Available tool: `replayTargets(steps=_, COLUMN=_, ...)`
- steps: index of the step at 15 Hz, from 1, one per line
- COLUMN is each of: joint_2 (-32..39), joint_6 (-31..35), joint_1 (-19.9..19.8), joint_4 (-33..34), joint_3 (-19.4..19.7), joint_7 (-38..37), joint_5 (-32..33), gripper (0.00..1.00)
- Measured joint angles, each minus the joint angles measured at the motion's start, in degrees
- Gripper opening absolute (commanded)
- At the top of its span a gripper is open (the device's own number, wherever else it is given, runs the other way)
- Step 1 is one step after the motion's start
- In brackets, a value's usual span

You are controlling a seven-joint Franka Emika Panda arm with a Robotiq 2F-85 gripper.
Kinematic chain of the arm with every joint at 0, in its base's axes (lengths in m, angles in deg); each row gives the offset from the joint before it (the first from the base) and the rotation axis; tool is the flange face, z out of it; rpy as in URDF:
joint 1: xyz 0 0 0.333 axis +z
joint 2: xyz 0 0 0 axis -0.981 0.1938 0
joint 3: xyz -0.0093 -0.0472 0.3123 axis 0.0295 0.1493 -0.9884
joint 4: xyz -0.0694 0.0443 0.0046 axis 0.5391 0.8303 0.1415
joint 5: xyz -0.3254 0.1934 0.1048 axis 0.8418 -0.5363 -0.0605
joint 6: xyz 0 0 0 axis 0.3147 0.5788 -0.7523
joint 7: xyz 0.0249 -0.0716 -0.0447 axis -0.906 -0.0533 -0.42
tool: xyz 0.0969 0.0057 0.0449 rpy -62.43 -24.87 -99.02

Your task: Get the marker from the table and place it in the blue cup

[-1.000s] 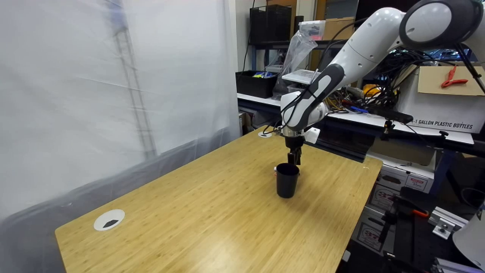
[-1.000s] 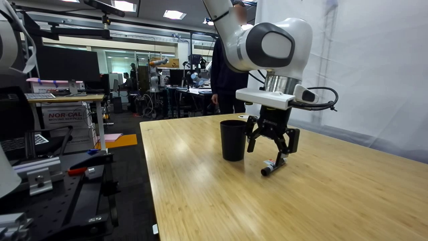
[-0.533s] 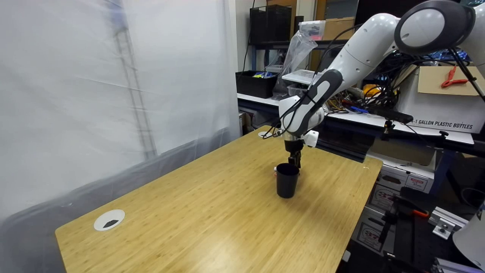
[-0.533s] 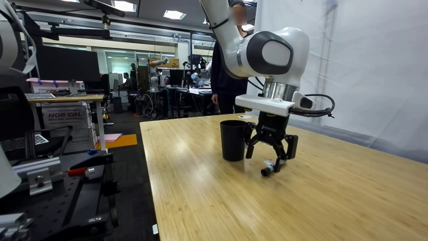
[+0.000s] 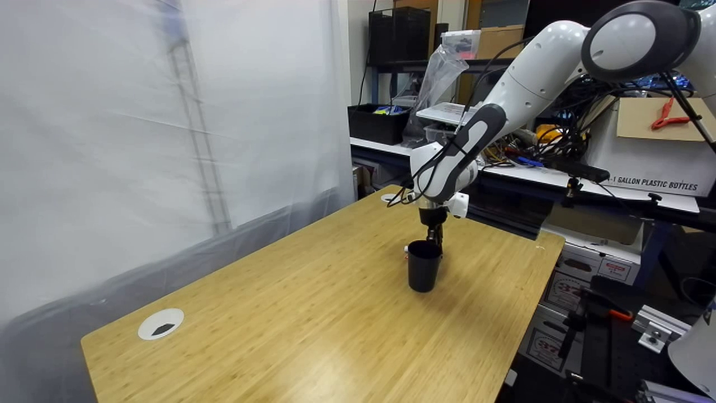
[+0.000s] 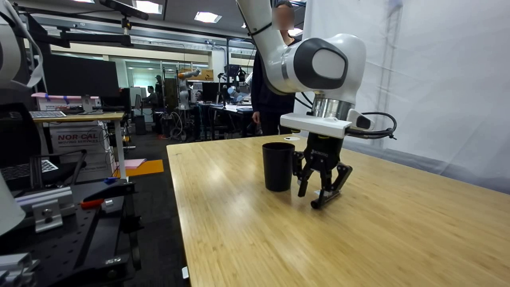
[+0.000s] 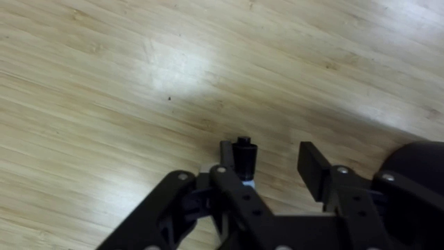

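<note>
saw pincer [image 7: 267, 158] part-wide astride marker [image 7: 244, 159] on table [image 6: 255, 239], holding nothing. judged at pick-up step, short of grasp; needed next to close, lift, lower into cup [image 6: 277, 169].

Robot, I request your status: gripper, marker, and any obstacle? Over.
Gripper open, low. Marker on table, between jaws, closer to one. Dark cup upright close beside gripper; perhaps in the way.

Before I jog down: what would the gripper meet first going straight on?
Probably the tabletop, as the gripper points down; in the wrist view the marker appears between its open fingers. Remaining clearance is unclear.
</note>
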State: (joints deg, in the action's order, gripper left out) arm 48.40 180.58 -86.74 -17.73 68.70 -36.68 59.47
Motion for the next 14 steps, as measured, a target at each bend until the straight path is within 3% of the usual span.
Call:
replayTargets(steps=3, joint_2=0.0, joint_6=0.4, joint_1=0.0, joint_4=0.0, joint_3=0.0, joint_7=0.4, joint_5=0.1, gripper=0.01)
replayTargets(steps=14, joint_2=-0.7, joint_6=2.2, joint_1=-0.2, joint_4=0.3, joint_3=0.0, joint_7=1.2, joint_5=0.1, gripper=0.05)
